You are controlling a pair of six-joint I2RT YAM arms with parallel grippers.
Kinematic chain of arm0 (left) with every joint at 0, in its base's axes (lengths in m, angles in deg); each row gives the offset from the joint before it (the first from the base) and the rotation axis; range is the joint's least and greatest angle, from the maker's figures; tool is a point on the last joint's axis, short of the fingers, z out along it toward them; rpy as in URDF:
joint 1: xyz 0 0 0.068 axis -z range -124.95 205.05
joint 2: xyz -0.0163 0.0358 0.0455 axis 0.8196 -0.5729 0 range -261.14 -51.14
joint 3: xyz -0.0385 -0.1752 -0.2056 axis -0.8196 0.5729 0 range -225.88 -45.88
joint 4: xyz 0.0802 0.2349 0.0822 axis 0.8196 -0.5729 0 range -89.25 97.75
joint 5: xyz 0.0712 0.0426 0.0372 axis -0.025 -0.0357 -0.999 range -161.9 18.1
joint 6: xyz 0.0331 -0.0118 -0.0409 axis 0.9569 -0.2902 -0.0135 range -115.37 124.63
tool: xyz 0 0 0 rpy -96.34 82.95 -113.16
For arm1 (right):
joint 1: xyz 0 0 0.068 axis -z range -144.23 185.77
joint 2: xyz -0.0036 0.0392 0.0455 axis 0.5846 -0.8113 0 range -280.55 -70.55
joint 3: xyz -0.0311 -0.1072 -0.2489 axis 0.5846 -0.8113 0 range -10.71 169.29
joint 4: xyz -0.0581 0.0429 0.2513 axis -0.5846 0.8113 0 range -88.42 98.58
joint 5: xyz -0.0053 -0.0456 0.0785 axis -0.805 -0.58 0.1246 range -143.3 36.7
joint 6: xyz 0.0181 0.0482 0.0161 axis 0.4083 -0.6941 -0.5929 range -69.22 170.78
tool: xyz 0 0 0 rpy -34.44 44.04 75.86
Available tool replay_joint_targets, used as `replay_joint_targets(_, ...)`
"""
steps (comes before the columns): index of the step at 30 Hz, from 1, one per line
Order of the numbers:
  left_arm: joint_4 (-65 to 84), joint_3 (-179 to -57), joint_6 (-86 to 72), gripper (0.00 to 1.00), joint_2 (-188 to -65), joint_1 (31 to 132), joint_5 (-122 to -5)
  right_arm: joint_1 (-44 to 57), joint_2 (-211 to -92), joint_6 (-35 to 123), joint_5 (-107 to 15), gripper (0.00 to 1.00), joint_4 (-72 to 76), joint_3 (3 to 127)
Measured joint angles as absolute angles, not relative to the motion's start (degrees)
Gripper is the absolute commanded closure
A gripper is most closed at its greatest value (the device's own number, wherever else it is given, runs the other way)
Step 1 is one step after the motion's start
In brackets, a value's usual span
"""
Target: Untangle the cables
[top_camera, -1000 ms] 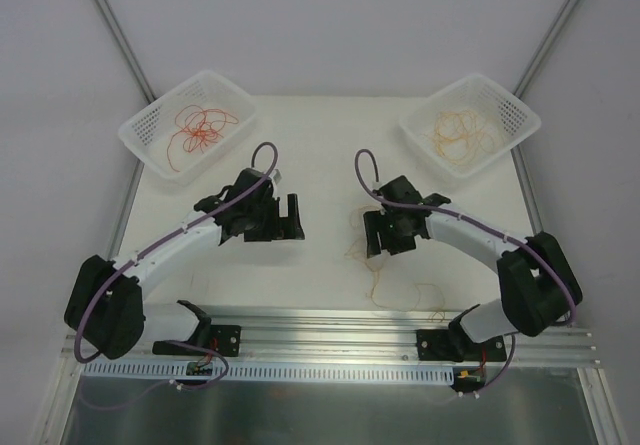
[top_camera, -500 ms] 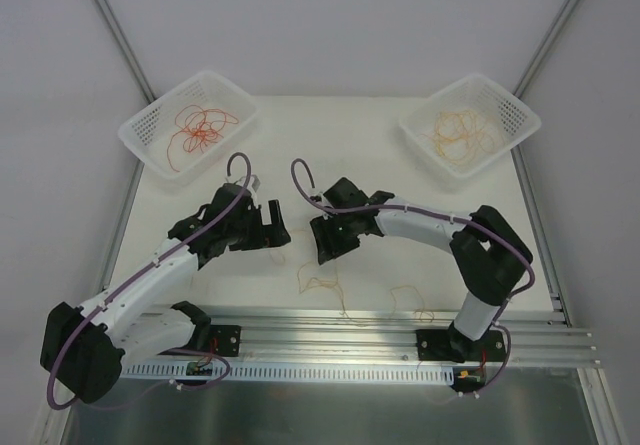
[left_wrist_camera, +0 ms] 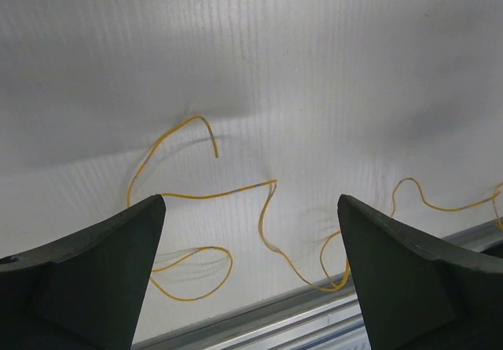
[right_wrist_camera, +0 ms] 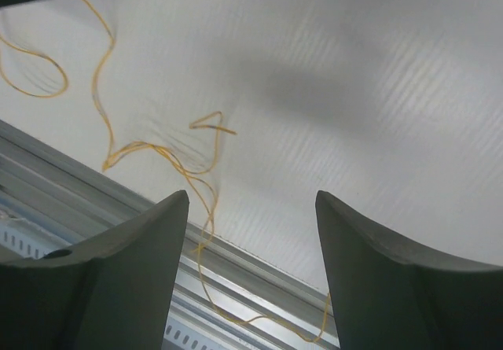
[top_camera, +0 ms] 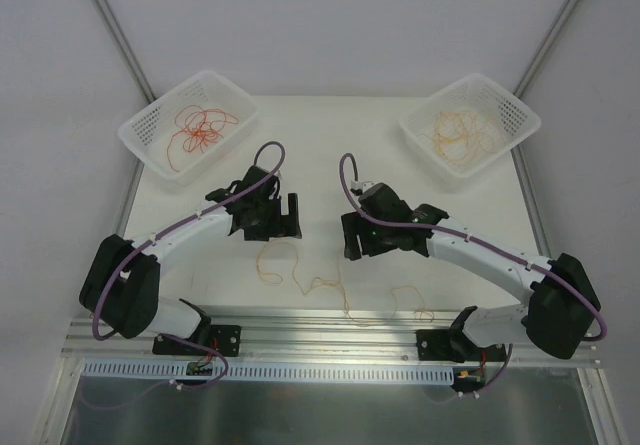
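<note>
Both grippers have drawn apart in the last half-second. White table (top_camera: 320, 135); left basket (top_camera: 140, 125) of red cables (top_camera: 200, 125), right basket (top_camera: 515, 115) of orange-yellow cables (top_camera: 460, 133). Left gripper (top_camera: 280, 220) and right gripper (top_camera: 360, 240): fingers spread, empty. Loose yellow cable (left_wrist_camera: 204, 197) on the table below them.

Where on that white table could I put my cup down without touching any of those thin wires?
The widest bare patch is the far middle of the table, between the left basket and the right basket. A smaller one lies between the right basket and the right arm. The near edge is crowded: loose yellow cables sprawl there.
</note>
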State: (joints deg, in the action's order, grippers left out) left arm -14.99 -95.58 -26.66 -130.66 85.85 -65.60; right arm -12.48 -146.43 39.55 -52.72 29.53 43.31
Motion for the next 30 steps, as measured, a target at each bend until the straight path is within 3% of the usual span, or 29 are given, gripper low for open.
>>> replay_joint_targets(7, -15.23, -96.17, -26.48, 0.15, -134.82, 88.0, -68.74, -12.56, -144.64, 37.06, -54.17, 0.3, 30.9, 37.95)
replay_joint_targets(11, -15.23, -96.65, -26.55, 0.25, -137.79, 89.0, -70.58, -13.61, -144.44, 36.41, -54.19, 0.31, 30.12, 37.56)
replay_joint_targets(15, -15.21, -96.76, -26.77, 0.48, -140.19, 89.26, -72.39, -15.56, -144.64, 35.99, -54.15, 0.3, 28.91, 37.08)
replay_joint_targets(17, -15.23, -96.76, -27.03, 0.54, -140.76, 89.4, -72.81, -16.61, -145.38, 35.86, -54.08, 0.3, 27.89, 37.08)
replay_joint_targets(21, -15.21, -96.76, -27.42, 0.78, -140.8, 89.9, -73.14, -18.25, -147.74, 35.8, -53.97, 0.3, 26.71, 37.08)
replay_joint_targets(22, -15.23, -96.76, -27.47, 0.89, -140.8, 89.92, -73.25, -18.51, -148.29, 35.8, -53.95, 0.3, 26.47, 37.08)
replay_joint_targets(25, -15.21, -96.76, -27.55, 1.0, -140.8, 89.96, -73.29, -18.75, -149.38, 35.8, -53.95, 0.3, 25.83, 37.08)
replay_joint_targets(30, -15.19, -96.49, -27.55, 1.0, -140.69, 89.96, -73.31, -18.81, -149.9, 35.8, -53.95, 0.31, 24.98, 37.08)
